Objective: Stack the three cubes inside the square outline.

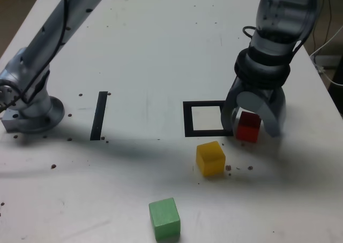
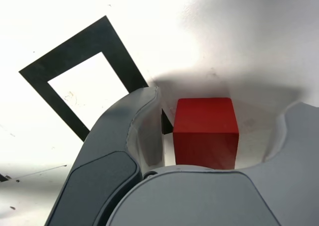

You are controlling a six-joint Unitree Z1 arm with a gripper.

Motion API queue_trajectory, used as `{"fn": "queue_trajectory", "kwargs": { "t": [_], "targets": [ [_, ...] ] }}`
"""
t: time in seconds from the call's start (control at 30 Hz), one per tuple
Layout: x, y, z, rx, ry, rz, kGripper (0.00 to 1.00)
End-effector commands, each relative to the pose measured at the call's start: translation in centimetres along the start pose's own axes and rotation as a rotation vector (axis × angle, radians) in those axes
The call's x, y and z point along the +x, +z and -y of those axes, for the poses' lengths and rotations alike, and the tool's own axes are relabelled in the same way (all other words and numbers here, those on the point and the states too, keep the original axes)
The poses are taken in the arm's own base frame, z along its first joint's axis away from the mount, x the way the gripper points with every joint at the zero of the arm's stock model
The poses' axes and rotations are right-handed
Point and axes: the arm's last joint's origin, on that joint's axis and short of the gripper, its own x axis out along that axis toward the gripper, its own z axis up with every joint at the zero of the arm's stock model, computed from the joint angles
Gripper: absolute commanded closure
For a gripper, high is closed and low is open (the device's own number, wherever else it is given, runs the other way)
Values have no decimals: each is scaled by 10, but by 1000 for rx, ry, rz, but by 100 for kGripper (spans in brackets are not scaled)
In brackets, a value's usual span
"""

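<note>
The pincer (image 1: 256, 112) stands apart around the red cube (image 1: 248, 127), unclamped, at the far right. Left of it lies the square outline (image 1: 188, 120); nearer sit the yellow cube (image 1: 210, 159) and green cube (image 1: 164, 218). I'd centre the red one before squeezing gently.

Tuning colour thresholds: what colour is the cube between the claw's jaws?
Red cube; shows best in the wrist view.

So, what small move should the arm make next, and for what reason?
Probably close the fingers onto the red cube: it sits between them, with visible space toward the far finger, and outside the square outline.
</note>
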Motion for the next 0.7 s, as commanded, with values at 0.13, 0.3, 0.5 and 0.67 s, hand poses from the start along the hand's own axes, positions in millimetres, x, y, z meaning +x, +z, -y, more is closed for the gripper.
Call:
{"fn": "queue_trajectory", "kwargs": {
  "t": [0.13,0.3,0.5,0.67],
  "targets": [
    [2,0,-1,0,-1,-2,76],
    [1,-1,0,0,-2,-3,76],
    [0,-1,0,0,-6,-2,76],
    [-2,-4,1,-8,-10,2,76]
  ]
}}
